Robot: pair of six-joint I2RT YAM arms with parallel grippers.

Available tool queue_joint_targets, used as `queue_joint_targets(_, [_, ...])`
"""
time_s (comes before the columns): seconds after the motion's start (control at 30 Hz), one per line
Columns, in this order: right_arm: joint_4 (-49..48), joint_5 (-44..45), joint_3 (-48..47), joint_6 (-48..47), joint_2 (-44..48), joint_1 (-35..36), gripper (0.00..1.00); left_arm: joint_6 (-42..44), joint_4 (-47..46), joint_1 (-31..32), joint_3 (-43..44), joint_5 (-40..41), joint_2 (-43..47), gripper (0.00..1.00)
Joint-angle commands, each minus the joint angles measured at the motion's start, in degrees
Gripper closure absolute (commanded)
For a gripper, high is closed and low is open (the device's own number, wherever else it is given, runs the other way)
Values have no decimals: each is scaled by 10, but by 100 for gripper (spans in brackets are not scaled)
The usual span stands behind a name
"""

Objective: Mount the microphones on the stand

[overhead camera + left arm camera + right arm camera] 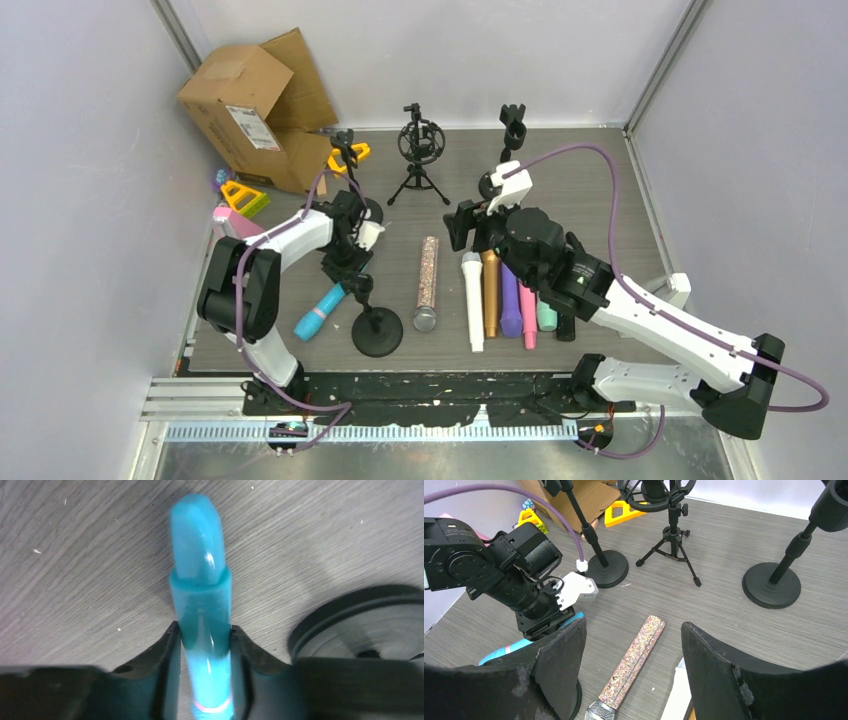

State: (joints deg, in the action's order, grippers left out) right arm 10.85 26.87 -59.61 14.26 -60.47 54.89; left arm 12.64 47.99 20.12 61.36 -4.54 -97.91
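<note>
The cyan microphone [318, 313] [200, 595] lies slanted on the table at the left, and my left gripper [345, 275] [202, 630] is closing on its handle, both jaws at its sides. A black round-base stand [378, 332] [360, 625] sits just to its right. My right gripper [465, 225] [634, 625] hangs open above the silver-glitter microphone [427, 280] [634, 665]. White [472, 300], gold [490, 295], purple [510, 300], pink [527, 322] and mint [546, 316] microphones lie side by side under the right arm.
Further back stand a second round-base stand [345, 150] [606, 570], a tripod shock mount [420, 150] [669, 535] and a third stand [512, 125] [772, 585]. A cardboard box [255, 110] and yellow toys [240, 195] fill the back left corner. Walls close three sides.
</note>
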Motion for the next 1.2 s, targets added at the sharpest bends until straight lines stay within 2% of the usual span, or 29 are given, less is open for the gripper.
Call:
queue_joint_targets(0.0, [-45,2,10,-16,33,-5,26,4,19,4,10,-16,0,81])
queue_joint_targets(0.1, [-50,-2,17,-21,41,-8,26,3,39,3,7,-50,19,100])
queue_joint_targets(0.23, [-54,-9,20,-27,49,-13,26,14,91,-7,34,-85,94,100])
queue_joint_targets(0.37, [-64,-21,13,-31,49,-17,26,37,167,-23,113,-105,180,100])
queue_joint_targets(0.5, [-66,-35,2,-26,40,-17,26,32,217,-33,151,-148,223,100])
queue_joint_targets(0.63, [-64,-42,3,-18,40,-17,26,18,213,-33,120,-185,237,99])
queue_joint_targets(0.87, [-61,-42,7,-22,44,-17,26,37,233,-33,160,-160,245,96])
queue_joint_targets(1.17, [-49,-38,9,-23,46,-17,27,40,240,-33,168,-162,249,95])
